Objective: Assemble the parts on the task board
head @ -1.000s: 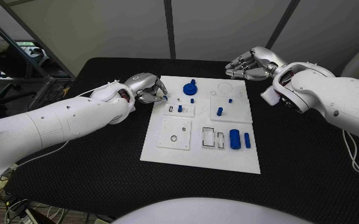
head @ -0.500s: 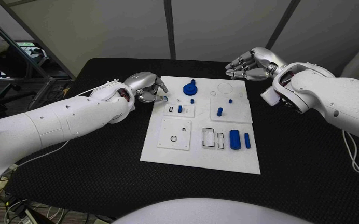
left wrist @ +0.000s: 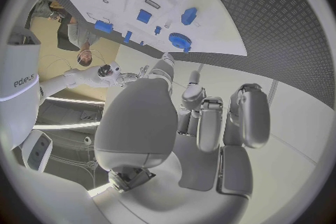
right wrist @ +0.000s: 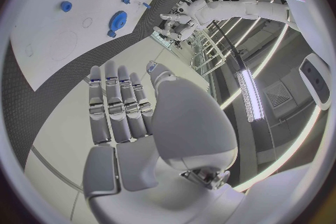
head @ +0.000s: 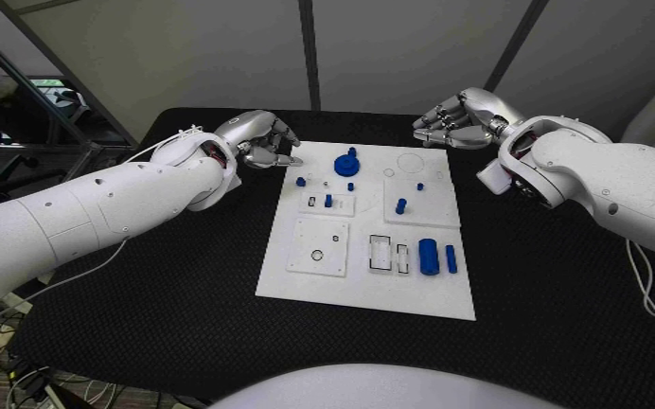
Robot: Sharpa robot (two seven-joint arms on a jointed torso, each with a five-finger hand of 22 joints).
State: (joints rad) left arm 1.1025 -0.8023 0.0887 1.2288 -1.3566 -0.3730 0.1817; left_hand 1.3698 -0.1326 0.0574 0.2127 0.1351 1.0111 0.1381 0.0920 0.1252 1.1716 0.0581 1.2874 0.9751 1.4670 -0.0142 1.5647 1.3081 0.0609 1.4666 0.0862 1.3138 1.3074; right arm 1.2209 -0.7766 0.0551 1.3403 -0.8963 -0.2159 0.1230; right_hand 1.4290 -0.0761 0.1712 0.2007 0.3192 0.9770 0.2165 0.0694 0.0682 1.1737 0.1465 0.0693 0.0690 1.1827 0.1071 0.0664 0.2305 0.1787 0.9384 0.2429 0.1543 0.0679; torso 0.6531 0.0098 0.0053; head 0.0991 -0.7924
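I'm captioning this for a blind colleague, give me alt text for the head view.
A white task board with small blue parts lies on a black table. The left hand hovers off its far left corner, the right hand off its far right corner, both holding nothing.

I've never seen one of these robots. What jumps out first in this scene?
A white task board lies in the middle of the black table, dotted with small blue parts; a gear-like one sits near its far edge. Two silver hands flank that far end: the left hand and the right hand.
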